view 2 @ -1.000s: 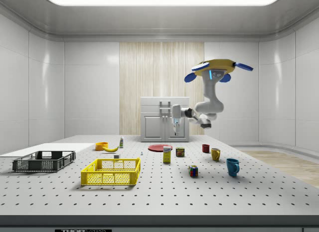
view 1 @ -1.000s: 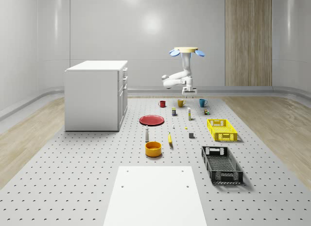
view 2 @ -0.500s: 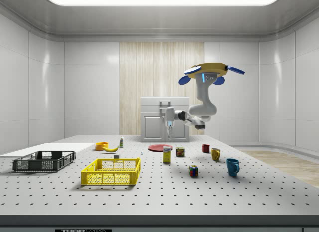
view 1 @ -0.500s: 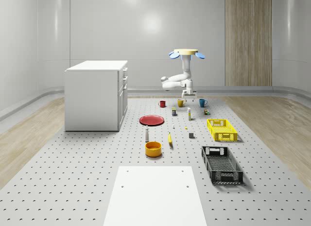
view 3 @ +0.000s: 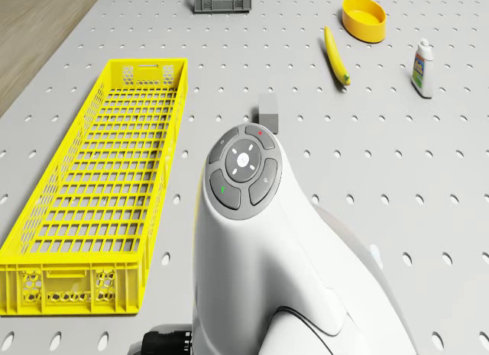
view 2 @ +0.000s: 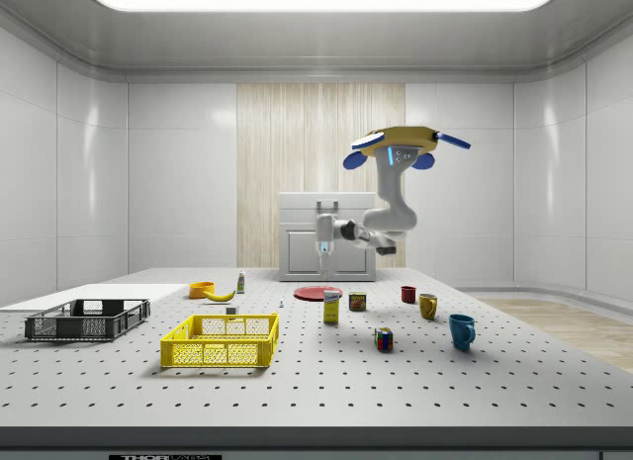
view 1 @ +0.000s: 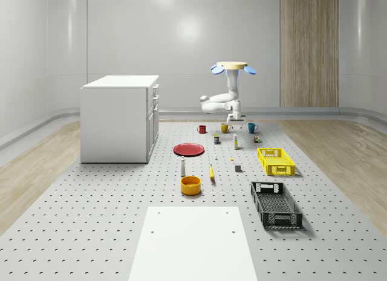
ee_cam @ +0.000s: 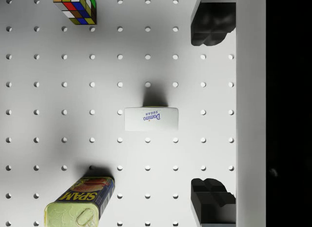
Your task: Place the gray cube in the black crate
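1. The drone (view 1: 231, 66) hovers above the sugar box (ee_cam: 151, 119), well apart from the black crate (view 1: 276, 204).
2. Its fingers (ee_cam: 213, 23) spread apart, holding nothing.
3. The gray cube (view 3: 269, 111) sits on the surface (view 1: 109, 202) just beside the yellow crate (view 3: 107, 187).

Gray cube (view 3: 268, 109); black crate (view 1: 276, 203); yellow crate (view 3: 107, 187); multicoloured puzzle cube (ee_cam: 76, 6).
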Available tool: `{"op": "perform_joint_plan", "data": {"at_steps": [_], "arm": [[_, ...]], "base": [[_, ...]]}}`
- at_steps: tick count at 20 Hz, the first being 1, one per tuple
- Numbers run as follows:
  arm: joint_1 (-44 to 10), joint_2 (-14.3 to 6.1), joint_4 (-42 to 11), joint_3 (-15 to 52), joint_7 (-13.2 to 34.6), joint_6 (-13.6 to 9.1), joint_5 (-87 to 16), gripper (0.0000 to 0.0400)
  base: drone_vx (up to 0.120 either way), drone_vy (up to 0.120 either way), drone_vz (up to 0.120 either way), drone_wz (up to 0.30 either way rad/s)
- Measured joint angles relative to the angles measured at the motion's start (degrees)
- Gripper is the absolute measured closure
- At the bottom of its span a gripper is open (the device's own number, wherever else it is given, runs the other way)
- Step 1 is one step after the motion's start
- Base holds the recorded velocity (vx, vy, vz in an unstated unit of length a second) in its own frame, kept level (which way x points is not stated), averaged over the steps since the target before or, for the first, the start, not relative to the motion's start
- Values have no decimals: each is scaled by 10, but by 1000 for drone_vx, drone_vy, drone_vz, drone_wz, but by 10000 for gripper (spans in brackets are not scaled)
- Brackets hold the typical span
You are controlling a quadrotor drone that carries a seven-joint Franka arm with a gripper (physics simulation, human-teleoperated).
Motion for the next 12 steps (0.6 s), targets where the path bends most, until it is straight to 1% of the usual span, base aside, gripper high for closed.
{"op": "perform_joint_plan", "data": {"at_steps": [1,3,6,8,12], "arm": [[-1,-2,0,1,1,2,1,0],[-2,-7,0,2,2,6,3,0],[-4,-13,1,3,3,12,6,0],[-5,-17,1,4,4,16,8,0],[-7,-25,1,6,6,23,12,0]], "base": [[120,0,-120,0],[120,0,-20,0],[120,-120,0,0],[120,0,-20,0],[120,0,-120,0]]}}
